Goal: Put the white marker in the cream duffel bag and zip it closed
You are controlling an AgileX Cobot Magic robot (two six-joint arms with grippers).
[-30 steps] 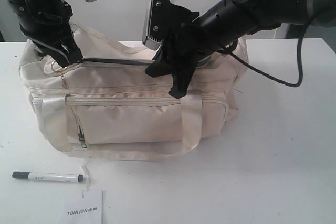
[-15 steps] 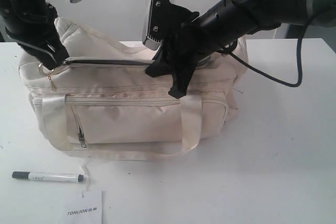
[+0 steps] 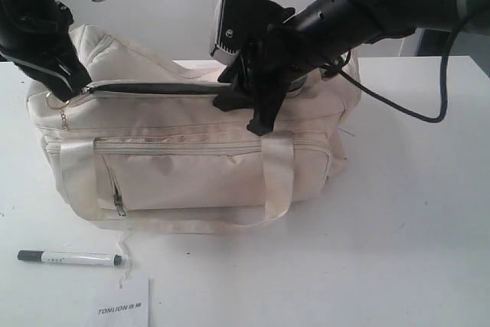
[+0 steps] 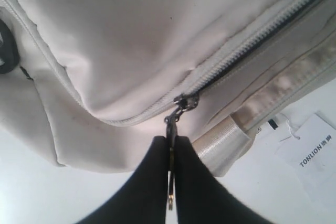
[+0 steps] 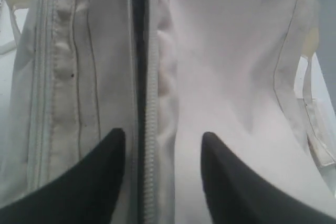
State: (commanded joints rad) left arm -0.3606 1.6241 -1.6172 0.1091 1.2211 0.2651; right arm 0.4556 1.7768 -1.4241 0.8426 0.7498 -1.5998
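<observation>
White table [image 3: 398, 266] bears the white marker [image 3: 69, 258], just in front of the cream duffel bag [image 3: 191, 174]. Left gripper [image 4: 171, 145] pinches the zipper pull [image 4: 174, 120]; right gripper [image 5: 163, 140] gapes wide over the bag.

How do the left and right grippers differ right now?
The left gripper is shut on the zipper pull; the right gripper is open, holding nothing. The left gripper is at one end of the cream duffel bag; the right gripper sits mid-bag, straddling the top zipper. Both are away from the white marker.
</observation>
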